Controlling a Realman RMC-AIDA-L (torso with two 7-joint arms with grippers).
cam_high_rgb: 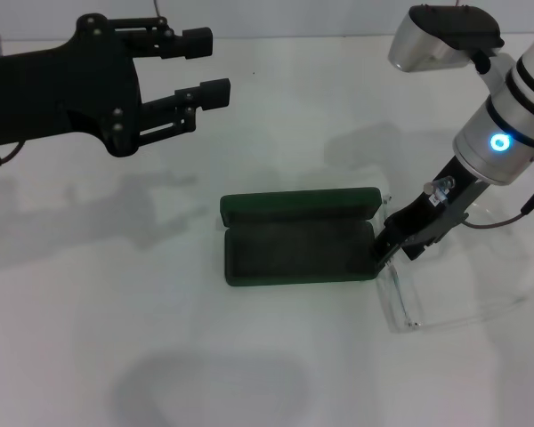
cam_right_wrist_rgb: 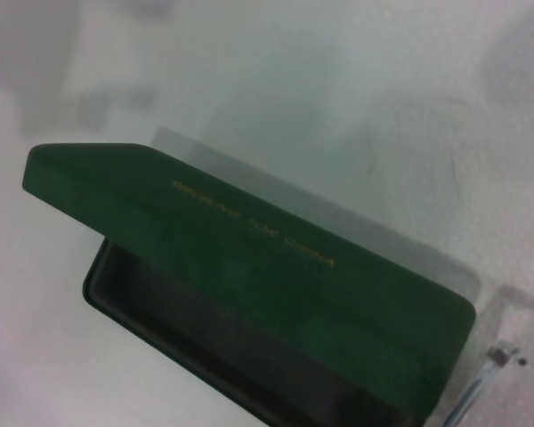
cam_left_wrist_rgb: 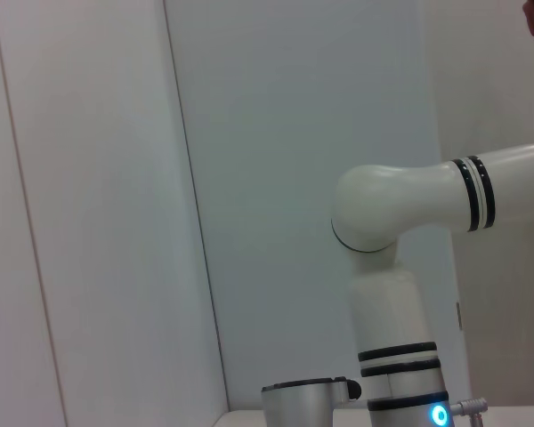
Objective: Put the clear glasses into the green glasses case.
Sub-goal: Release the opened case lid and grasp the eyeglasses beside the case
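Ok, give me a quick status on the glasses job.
Left gripper open, raised far-left, idle. Right gripper low at the green glasses case's right end. Case open, empty. Clear glasses on the table right of it. Nothing in the way.

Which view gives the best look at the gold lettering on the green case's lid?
The right wrist view: the gold lettering runs plainly along the lid of the green glasses case, though too blurred to read. The head view shows the whole open case but no lettering. The left wrist view shows only a wall and the right arm.
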